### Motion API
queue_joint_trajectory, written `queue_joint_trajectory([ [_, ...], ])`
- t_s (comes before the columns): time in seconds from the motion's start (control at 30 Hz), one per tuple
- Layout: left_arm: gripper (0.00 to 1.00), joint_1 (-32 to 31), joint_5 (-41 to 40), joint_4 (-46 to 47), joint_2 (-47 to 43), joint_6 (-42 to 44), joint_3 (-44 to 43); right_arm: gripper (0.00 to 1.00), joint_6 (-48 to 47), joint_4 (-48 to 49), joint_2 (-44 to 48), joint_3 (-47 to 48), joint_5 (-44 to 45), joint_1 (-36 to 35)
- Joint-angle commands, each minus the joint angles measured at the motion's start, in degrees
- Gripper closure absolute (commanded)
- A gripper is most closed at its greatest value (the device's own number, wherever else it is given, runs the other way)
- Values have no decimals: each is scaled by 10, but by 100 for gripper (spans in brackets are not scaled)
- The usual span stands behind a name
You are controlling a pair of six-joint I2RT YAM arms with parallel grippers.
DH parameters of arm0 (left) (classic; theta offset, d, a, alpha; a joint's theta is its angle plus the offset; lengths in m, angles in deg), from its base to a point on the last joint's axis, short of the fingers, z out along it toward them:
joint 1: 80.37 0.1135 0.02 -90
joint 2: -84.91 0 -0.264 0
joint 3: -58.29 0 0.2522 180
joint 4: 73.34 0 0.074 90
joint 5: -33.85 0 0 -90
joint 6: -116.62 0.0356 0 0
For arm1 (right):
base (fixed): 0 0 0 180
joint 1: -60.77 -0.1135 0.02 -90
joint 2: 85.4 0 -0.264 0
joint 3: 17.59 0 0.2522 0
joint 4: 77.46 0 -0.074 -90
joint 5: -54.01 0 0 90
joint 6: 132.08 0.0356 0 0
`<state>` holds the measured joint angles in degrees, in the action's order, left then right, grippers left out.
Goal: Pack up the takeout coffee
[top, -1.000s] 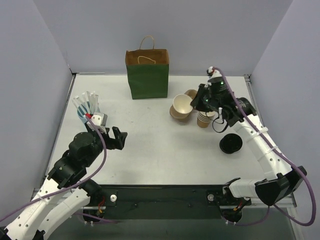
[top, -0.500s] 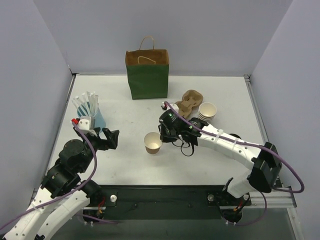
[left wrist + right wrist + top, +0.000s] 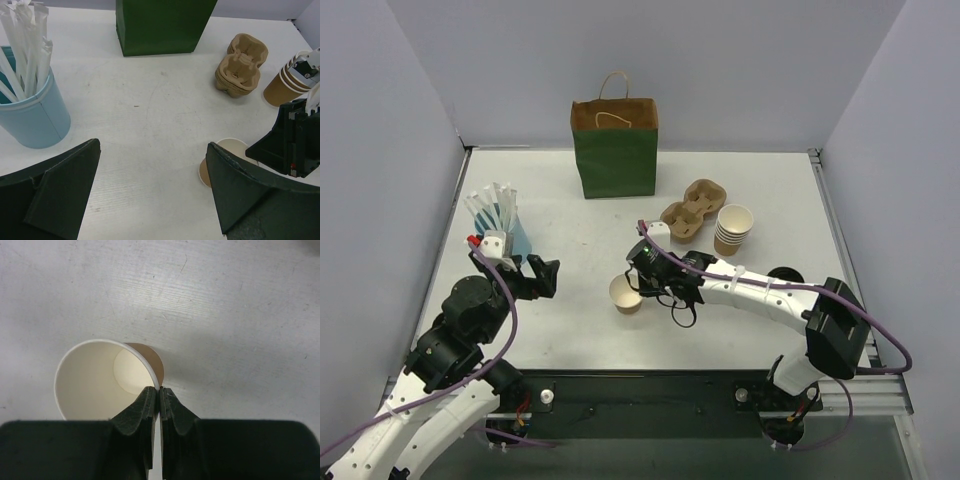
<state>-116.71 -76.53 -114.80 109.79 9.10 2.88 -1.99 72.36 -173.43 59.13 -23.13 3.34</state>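
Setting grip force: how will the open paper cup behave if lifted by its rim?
Probably very light: the paper cup looks empty. Its thin rim may flex where the right hand pinches it. Held at one side, it may tilt.

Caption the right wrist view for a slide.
Right fingers pinch the rim of an unlidded tan paper cup with a white inside.
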Motion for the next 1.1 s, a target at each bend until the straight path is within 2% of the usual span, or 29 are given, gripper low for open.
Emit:
queue_joint_trajectory([
  [0.0,3,-3,-4,9,0,0,-4,98,10,18,3,-11,55,-1],
  [0.33,3,-3,-3,8,-1,0,-4,72,14,11,14,-13,74,6],
  [0.5,4,-4,-2,7,-4,-1,-3,72,11,-35,69,-13,106,27],
  [0.63,3,-6,0,7,-3,0,-3,72,2,-93,136,-29,136,69],
  [0.77,3,-7,2,9,-4,0,-3,70,-5,-142,209,-71,187,147],
  [0.93,3,-8,6,11,-4,0,-3,61,-22,-159,265,-121,178,247],
  [1.07,3,-8,10,12,-1,0,-1,57,-30,-162,265,-143,165,325],
])
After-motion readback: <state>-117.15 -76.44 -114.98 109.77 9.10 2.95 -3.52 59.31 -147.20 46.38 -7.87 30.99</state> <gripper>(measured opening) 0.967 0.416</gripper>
